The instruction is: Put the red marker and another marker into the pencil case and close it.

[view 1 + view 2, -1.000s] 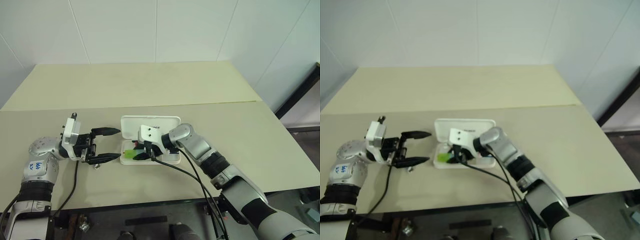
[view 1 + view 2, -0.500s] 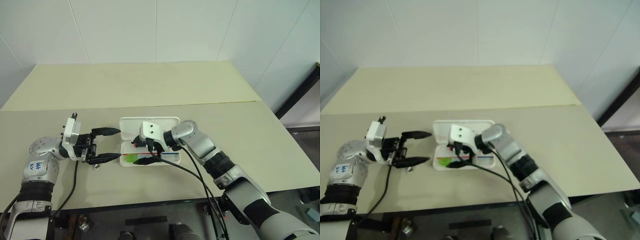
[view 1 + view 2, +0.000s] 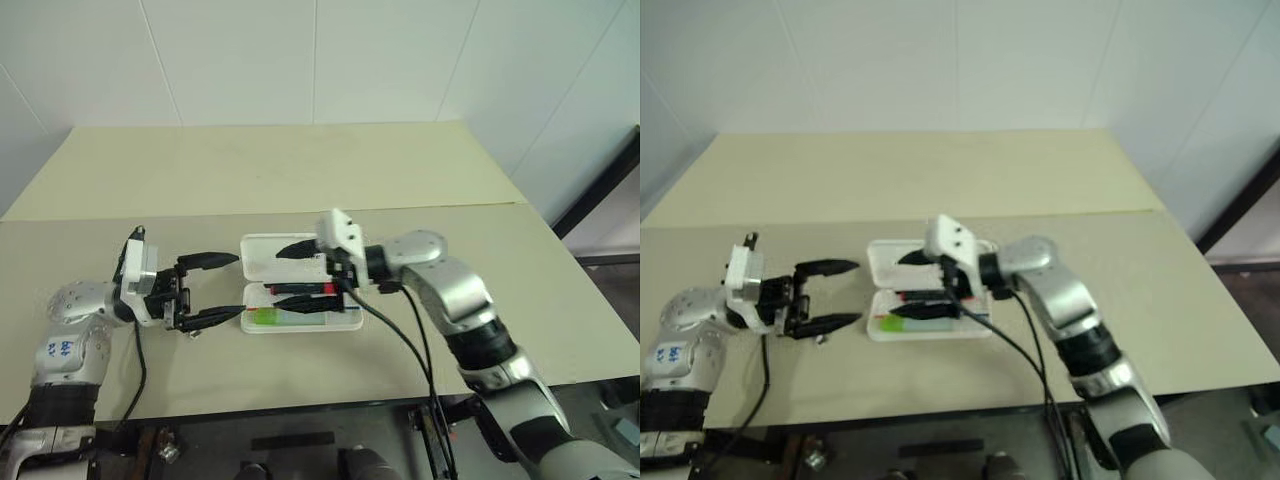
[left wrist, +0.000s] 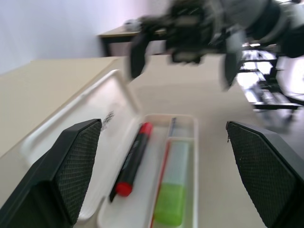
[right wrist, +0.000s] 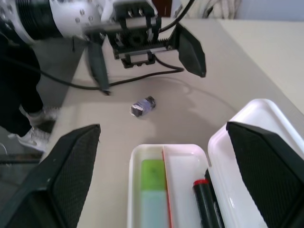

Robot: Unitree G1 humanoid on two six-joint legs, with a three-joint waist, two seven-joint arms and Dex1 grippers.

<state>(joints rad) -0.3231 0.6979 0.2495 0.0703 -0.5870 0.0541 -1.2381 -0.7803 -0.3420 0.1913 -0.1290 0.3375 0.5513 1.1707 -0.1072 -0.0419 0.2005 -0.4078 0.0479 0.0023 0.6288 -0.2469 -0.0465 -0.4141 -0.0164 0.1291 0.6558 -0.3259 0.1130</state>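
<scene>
- White panelled walls stand behind a pale beige desk (image 3: 300,170) made of two tops joined along a seam
- On the nearer top lies the flat white hard plastic pencil case (image 3: 300,283), open, its hinged lid (image 3: 262,250) laid back flat on the far side of the tray, with small dark logo text on it
- Inside the tray the slim red marker (image 4: 132,160), black barrel with red at both ends, lies along the compartment next to the lid
- The short thick highlighter (image 4: 174,188), whitish translucent body with a light green cap end, lies in the other compartment, parallel to the marker; a thin red stripe runs along the divider between them
- The green end points toward the left gripper side of the case
- The left gripper (image 3: 215,291) sits just beside the case's left end, level with the desk, pointing at the case; its jaws are spread wide and hold nothing
- The right gripper (image 3: 297,268) hangs above the open case, pointing toward the left gripper; its jaws are spread wide and empty, one finger over the lid, the other over the tray
- A small dark bluish object (image 5: 143,106), too small to identify, lies on the desk below the left gripper
</scene>
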